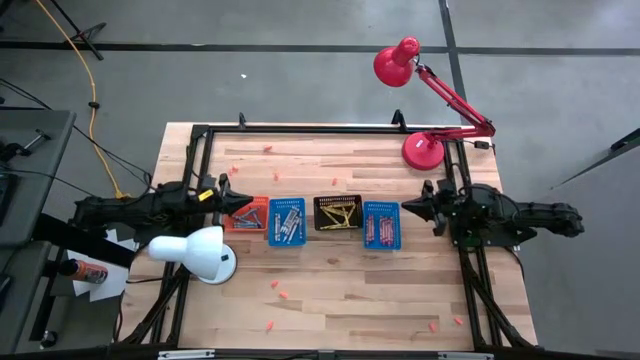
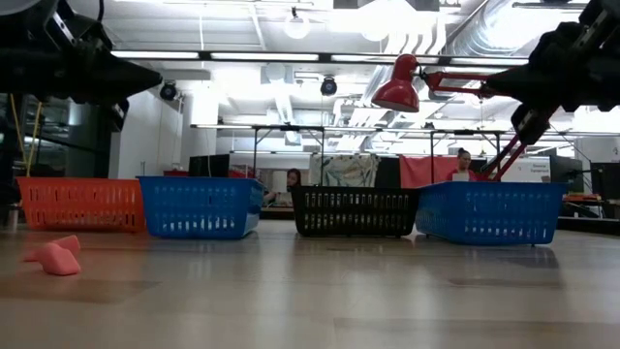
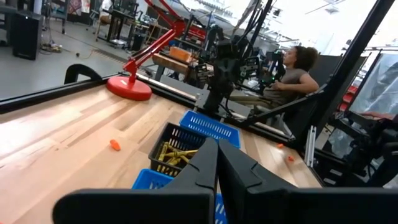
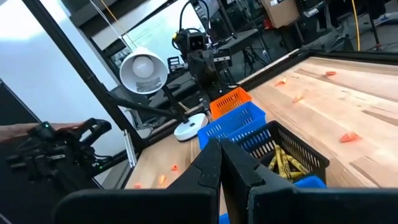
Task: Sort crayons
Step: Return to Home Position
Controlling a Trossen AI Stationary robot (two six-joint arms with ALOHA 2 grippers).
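Hanging back, both pincers empty.
Left gripper (image 3: 217,150) and right gripper (image 4: 221,149) sat closed on nothing beside the baskets (image 1: 338,199) holding the crayons (image 1: 338,216); those looked light, stiff, snappable, best pinched mid-length.

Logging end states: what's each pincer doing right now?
Left pincer: closed, holding nothing, by the orange basket.
Right pincer: closed, holding nothing, by the right blue basket.

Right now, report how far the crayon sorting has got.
Done: yellow crayons in the black basket, pinkish crayons in the right blue basket. In hand: nothing; left gripper and right gripper sit shut, empty, at the table's sides. Left: possibly the loose orange bits.
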